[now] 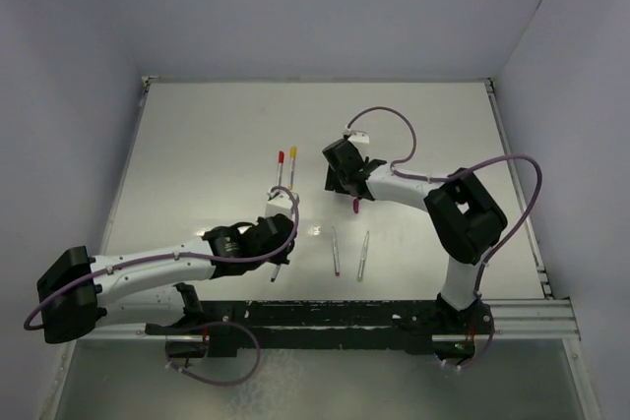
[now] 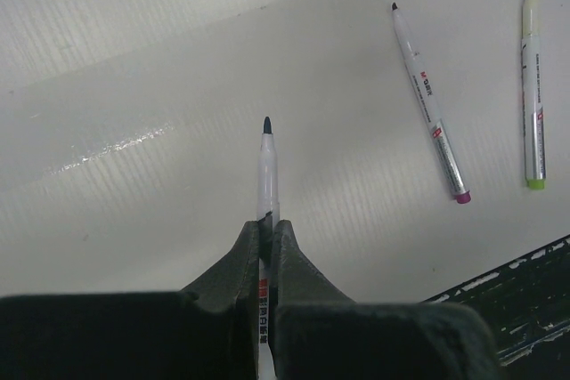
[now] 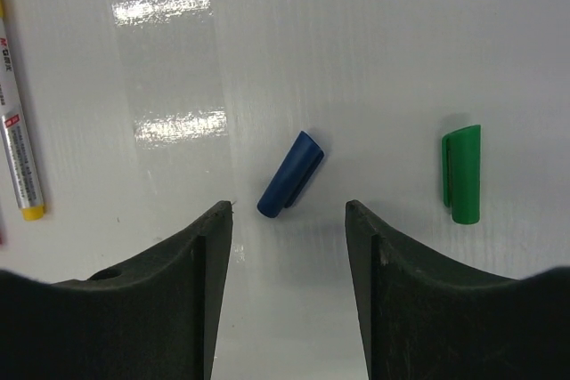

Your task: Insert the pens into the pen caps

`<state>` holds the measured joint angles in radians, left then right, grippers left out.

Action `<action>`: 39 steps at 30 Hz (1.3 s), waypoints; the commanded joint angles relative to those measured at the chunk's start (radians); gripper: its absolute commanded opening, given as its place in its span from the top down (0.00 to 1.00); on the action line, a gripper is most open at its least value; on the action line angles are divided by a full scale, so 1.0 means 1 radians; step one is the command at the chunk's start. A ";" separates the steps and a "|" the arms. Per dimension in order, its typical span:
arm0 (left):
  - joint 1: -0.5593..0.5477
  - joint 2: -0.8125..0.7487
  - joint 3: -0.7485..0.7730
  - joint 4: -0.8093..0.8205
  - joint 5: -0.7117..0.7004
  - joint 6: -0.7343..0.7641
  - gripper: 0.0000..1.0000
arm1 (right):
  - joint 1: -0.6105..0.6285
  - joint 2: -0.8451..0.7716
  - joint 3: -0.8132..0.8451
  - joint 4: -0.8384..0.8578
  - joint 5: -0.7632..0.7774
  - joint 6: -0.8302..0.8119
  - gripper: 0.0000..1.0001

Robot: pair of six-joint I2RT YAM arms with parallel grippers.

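My left gripper [image 2: 267, 220] is shut on a white pen [image 2: 267, 166] with a dark bare tip, held just above the table; it shows low in the top view [image 1: 279, 248]. My right gripper [image 3: 289, 206] is open and empty, low over the table, with a blue cap [image 3: 291, 174] lying just ahead between its fingers. A green cap [image 3: 461, 173] lies to the right of it. In the top view this gripper [image 1: 342, 179] hides both caps. A purple cap [image 1: 355, 207] lies near it. A purple-ended pen [image 2: 429, 100] and a green pen [image 2: 533, 86] lie uncapped.
Two pens, one with a red end [image 1: 280, 169] and one with a yellow end [image 1: 292, 166], lie side by side at mid-table; the yellow one shows in the right wrist view [image 3: 18, 144]. A black rail [image 1: 345, 317] runs along the near edge. Walls surround the table.
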<state>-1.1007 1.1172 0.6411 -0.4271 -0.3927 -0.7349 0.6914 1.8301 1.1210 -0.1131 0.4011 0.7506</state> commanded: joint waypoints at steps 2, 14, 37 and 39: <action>-0.004 0.012 -0.003 0.051 0.006 0.031 1.00 | -0.018 0.032 0.072 0.023 -0.007 0.020 0.43; -0.003 0.043 -0.003 0.079 0.011 0.053 1.00 | -0.020 0.099 0.116 -0.005 -0.047 0.047 0.44; -0.003 0.041 0.000 0.099 0.003 0.054 1.00 | -0.004 0.172 0.083 -0.165 0.058 0.063 0.61; -0.003 0.040 -0.001 0.098 0.002 0.053 1.00 | 0.000 0.178 0.079 -0.180 0.067 0.063 0.61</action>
<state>-1.1007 1.1721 0.6411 -0.3599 -0.3782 -0.6907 0.6827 1.9553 1.2381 -0.1528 0.4427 0.7944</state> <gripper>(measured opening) 0.027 0.393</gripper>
